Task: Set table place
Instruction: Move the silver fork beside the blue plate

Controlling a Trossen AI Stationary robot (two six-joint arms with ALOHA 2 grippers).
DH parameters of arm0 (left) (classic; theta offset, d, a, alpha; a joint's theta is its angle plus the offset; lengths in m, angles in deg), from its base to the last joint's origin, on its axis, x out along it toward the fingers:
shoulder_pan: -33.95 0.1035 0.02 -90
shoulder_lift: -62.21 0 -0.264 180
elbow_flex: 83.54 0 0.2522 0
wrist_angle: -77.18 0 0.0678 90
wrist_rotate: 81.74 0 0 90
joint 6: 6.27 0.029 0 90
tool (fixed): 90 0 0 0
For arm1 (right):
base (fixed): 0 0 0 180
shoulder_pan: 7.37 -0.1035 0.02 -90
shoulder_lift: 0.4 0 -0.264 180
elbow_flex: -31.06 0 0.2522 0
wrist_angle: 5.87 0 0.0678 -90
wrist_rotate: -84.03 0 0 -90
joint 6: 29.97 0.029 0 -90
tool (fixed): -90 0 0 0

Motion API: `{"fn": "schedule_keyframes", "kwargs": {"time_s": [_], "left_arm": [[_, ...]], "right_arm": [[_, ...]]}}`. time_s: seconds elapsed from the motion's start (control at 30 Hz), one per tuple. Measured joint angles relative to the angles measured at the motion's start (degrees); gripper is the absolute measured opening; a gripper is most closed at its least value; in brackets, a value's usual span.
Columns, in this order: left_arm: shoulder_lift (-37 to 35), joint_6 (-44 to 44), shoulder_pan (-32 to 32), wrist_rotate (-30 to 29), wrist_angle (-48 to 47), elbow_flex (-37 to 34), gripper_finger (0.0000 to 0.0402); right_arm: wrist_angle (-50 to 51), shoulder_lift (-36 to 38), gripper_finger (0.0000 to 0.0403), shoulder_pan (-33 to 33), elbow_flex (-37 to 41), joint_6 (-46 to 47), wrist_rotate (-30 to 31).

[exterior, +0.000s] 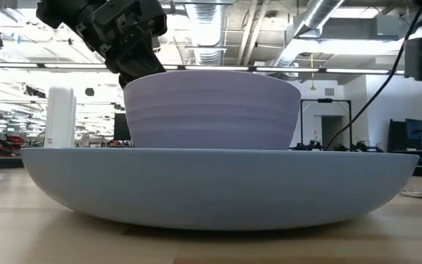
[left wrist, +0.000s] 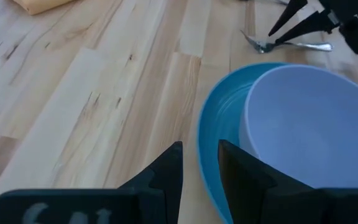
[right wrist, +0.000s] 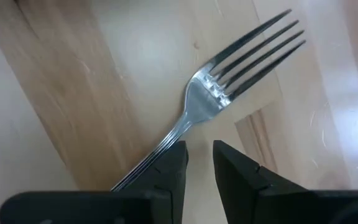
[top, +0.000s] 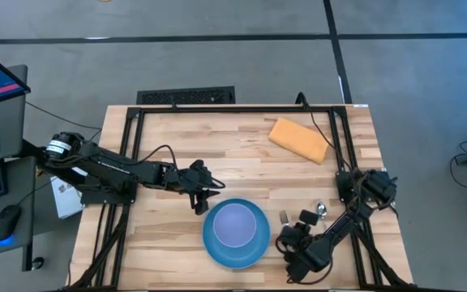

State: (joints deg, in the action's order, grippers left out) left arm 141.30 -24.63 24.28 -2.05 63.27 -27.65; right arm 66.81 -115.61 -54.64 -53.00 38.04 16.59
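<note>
A lavender bowl [top: 235,225] stands in a blue plate [top: 209,240] on the wooden table [top: 217,154], near its front edge. My left gripper [top: 205,203] hovers over the plate's far-left rim [left wrist: 202,140]. Its fingers are a narrow gap apart and hold nothing. A metal fork [right wrist: 229,87] lies flat on the table right of the plate [top: 284,217]. My right gripper [right wrist: 199,155] is low over the fork's handle, fingers a narrow gap apart. A spoon [top: 321,209] lies right of the fork. My right gripper: the fork's handle [right wrist: 145,171] runs beneath one finger, not between the two. I cannot tell whether the finger touches it. The fork lies flat on the table.
An orange-tan pad [top: 298,139] lies at the table's far right. A black frame [top: 132,146] runs along the table's edges. Bare planks lie between the pad and the plate. A desk with a monitor and a mouse stands off the table's left.
</note>
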Motion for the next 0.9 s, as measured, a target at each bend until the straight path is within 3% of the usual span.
{"fn": "schedule_keyframes", "kwargs": {"time_s": [0.9], "left_arm": [[0.00,-1.76,-1.97,0.94,-2.33,0.00,0.0091]], "right_arm": [[0.71,0.03,0.0107,-0.22,-2.21,-0.03,-10.95]]}}
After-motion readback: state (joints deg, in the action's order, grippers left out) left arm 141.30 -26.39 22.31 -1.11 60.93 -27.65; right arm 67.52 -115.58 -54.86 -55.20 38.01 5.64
